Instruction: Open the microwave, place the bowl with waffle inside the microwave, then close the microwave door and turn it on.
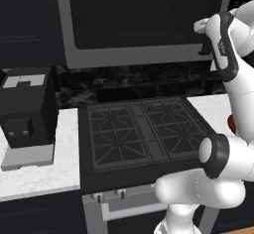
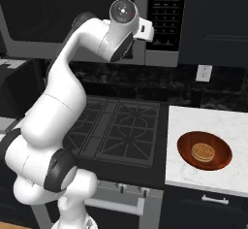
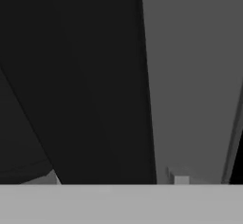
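The gripper (image 1: 202, 40) is reaching at the right edge of the shut microwave door (image 1: 134, 15); its jaw state cannot be told. The bowl with waffle (image 2: 204, 151) is sitting on the right counter (image 2: 227, 121). Risk: fingers slipping off the handle if misaligned.

- Microwave (image 1: 144, 25) hangs above the stove, its dark-glass microwave door (image 1: 134, 15) shut.
- Reddish-brown bowl with waffle (image 2: 204, 150) sits upright on the white counter (image 2: 213, 126).

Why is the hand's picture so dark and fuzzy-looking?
Hand view: pressed close to the microwave door, so just dark glass and soft-edged grey frame. Left base view: microwave dim, white counter bright. Right base view: bowl with waffle sharp, well lit.
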Controlling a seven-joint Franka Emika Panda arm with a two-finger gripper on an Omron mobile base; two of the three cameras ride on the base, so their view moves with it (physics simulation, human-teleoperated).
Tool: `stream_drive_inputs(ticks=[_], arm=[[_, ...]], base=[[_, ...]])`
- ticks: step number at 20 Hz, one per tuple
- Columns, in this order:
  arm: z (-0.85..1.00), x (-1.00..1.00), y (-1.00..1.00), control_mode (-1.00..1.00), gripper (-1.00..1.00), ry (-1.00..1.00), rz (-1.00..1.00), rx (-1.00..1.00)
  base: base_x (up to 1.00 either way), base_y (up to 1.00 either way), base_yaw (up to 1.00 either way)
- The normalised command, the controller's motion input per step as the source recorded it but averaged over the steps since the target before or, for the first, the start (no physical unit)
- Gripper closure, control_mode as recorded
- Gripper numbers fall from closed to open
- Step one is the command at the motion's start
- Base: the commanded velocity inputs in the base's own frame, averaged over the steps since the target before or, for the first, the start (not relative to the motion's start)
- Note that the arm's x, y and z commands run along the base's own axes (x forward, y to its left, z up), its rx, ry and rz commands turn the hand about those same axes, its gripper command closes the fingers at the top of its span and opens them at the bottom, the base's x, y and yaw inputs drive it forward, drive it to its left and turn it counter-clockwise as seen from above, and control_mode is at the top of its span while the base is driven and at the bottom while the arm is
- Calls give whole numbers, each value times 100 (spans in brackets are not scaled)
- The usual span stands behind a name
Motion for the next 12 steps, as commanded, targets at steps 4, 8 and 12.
stream_drive_inputs(ticks=[4, 8, 12], arm=[[0, 0, 26, -100, 100, 0, 0, -3], [0, -27, 80, -100, 100, -8, 0, -8], [1, -68, 97, -100, 100, -15, 0, -8]], base=[[0, 0, 0], [0, 0, 0], [0, 0, 0]])
